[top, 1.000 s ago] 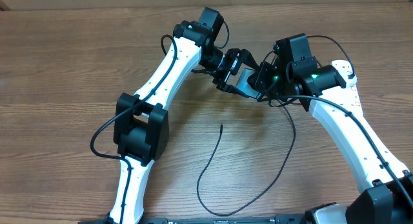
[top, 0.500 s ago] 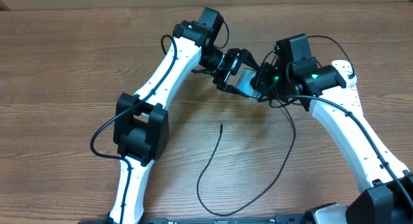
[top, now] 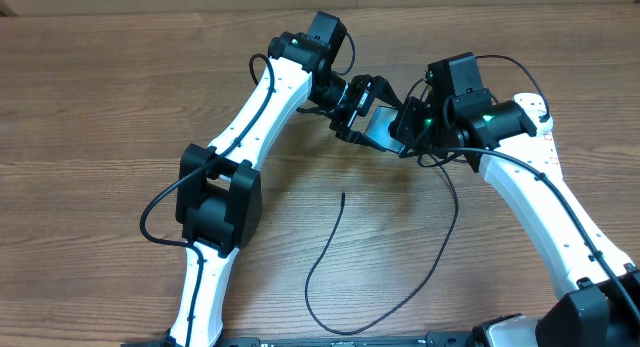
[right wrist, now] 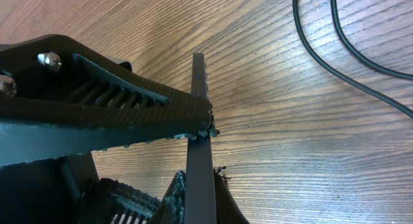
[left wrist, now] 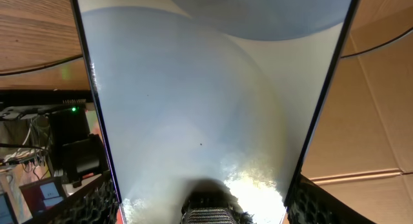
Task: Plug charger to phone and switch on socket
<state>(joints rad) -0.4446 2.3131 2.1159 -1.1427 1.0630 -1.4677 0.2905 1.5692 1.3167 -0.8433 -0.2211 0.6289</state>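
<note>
Overhead: phone [top: 378, 124] tilted between arms; left gripper [top: 361, 106] clamps its edges, right gripper [top: 404, 126] pinches its faces; charger [top: 341, 202] lies loose on table [top: 100, 137].

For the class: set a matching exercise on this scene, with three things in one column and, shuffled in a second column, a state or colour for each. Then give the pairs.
Things:
1. phone
2. charger
3. table

States:
A. brown wood grain
B. lying loose, connector tip unplugged
C. gripped by left hand and right hand

Pairs: 1-C, 2-B, 3-A
</note>
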